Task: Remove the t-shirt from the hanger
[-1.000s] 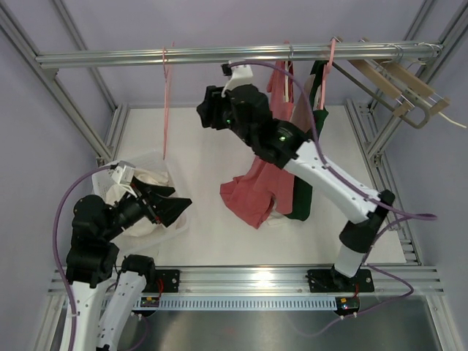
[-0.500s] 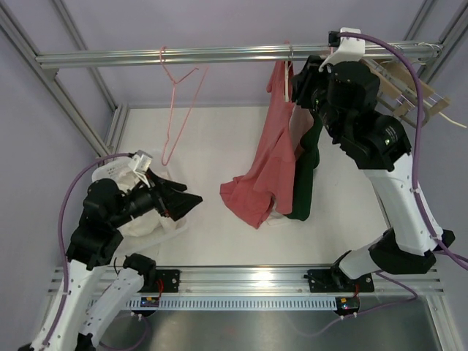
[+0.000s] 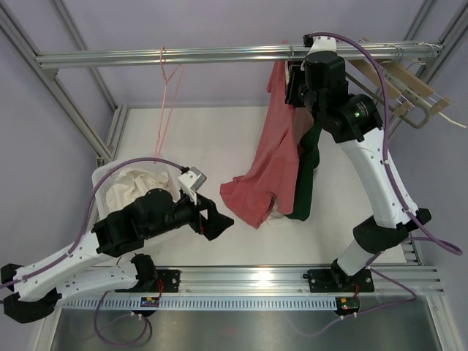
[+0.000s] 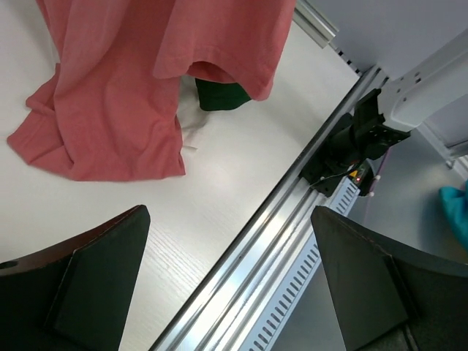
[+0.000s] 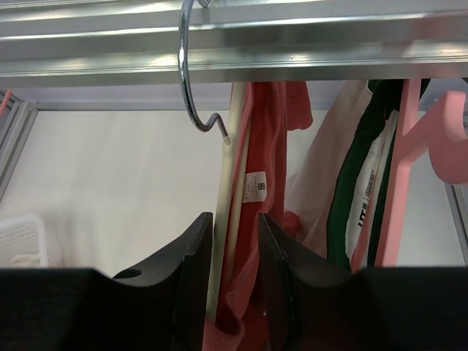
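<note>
The red t-shirt (image 3: 272,157) hangs from a cream hanger with a metal hook (image 5: 191,80) on the top rail, and its lower part lies bunched on the table (image 4: 110,110). My right gripper (image 3: 294,84) is up at the rail. In the right wrist view its jaws (image 5: 234,219) stand close on the cream hanger arm (image 5: 221,241) and the shirt's collar (image 5: 272,146). My left gripper (image 3: 219,221) is open and empty, well above the table just left of the shirt's hem, with its fingers wide apart (image 4: 230,219).
A green t-shirt (image 3: 306,183) on a pink hanger (image 5: 409,161) hangs right behind the red one. An empty pink hanger (image 3: 167,80) hangs at the rail's left. A white basket (image 3: 99,175) of pale clothes sits front left. Wooden hangers (image 3: 402,88) hang far right.
My right arm swung from the left part of the rail to the red shirt's hanger. My left arm reached from the basket toward the shirt's hem. The empty pink hanger has swung.
</note>
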`<state>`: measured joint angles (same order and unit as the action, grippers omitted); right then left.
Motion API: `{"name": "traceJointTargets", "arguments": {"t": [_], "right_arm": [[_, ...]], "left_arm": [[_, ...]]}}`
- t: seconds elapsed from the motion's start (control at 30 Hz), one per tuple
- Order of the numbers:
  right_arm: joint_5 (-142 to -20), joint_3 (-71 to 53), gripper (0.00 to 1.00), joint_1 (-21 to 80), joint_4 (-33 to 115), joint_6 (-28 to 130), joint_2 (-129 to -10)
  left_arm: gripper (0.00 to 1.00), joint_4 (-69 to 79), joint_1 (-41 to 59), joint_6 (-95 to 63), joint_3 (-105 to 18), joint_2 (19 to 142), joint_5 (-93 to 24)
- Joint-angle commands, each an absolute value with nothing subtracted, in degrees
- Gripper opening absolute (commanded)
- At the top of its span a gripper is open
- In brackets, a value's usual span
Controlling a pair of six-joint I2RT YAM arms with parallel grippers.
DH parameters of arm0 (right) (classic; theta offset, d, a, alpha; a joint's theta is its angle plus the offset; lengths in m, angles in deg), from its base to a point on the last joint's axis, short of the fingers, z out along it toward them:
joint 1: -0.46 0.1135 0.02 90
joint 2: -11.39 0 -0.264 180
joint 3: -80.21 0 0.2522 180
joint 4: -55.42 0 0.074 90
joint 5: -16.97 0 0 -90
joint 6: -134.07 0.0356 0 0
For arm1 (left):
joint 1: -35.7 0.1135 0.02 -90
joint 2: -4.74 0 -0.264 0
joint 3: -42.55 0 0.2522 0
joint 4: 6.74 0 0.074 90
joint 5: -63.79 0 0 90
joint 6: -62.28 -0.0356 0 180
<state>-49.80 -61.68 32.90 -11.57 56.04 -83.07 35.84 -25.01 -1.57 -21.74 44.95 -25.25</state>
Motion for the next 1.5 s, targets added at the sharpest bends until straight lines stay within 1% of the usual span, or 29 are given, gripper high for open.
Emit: {"name": "traceJointTargets", "arguments": {"t": [0.0,0.13,0.33,0.4,0.6,0.67,0.73,0.77,0.9,1.0,1.03,1.17,1.23,1.37,1.47], "right_arm": [[-51.67,-64.24,0.39,32.27,-12.21,53.39,-83.35],[-51.58,-65.64,0.37,32.27,-12.3,53.13,-85.64],[-51.67,-67.93,0.36,32.27,-13.18,53.3,-88.19],[-51.58,-69.59,0.3,32.27,-14.32,53.22,-88.98],[-50.44,-71.8,0.26,32.27,-15.73,52.43,-90.12],[-49.83,-71.89,0.13,32.27,-15.99,52.16,-90.3],[-49.39,-71.71,0.02,32.27,-15.73,51.9,-89.95],[-48.95,-71.54,0.0,32.27,-15.38,51.72,-89.69],[-49.38,-71.45,0.0,32.27,-11.78,50.06,-87.93],[-50.43,-70.14,0.0,32.27,-6.26,48.04,-85.65],[-50.79,-67.26,0.0,32.27,-1.8,47.59,-83.47],[-52.55,-58.72,0.0,32.27,8.43,46.54,-77.13],[-52.81,-56.17,0.0,32.27,10.63,46.27,-75.02],[-52.29,-52.65,0.0,32.27,10.29,46.88,-73.08],[-52.02,-46.5,0.0,32.27,11.69,48.2,-69.92]], "left_arm": [[0.99,31.64,-28.62,-3.72,-21.84,45.35,-16.1],[0.99,30.93,-30.92,-5.13,-21.4,45.35,-13.99],[0.99,31.02,-31.36,-5.39,-19.82,44.82,-13.29],[0.99,31.1,-31.27,-5.48,-19.64,44.38,-13.02],[0.99,30.84,-31.27,-5.13,-18.68,43.94,-12.85],[0.99,30.67,-31.36,-5.04,-18.59,43.68,-12.76],[0.99,30.66,-31.27,-5.13,-18.5,43.33,-12.58],[0.99,30.66,-31.36,-5.22,-18.5,43.15,-12.58],[0.99,30.66,-31.27,-5.48,-18.76,42.71,-12.23],[0.99,30.66,-31.36,-5.48,-18.94,43.15,-12.32],[0.99,30.66,-31.27,-5.48,-18.94,43.24,-12.32],[0.99,30.66,-31.27,-5.22,-18.68,42.98,-12.06],[0.99,30.66,-31.27,-5.39,-18.59,42.45,-11.88],[0.99,30.75,-31.27,-5.66,-18.76,42.36,-12.05],[0.99,30.75,-31.27,-5.75,-19.2,42.62,-12.58]]}}
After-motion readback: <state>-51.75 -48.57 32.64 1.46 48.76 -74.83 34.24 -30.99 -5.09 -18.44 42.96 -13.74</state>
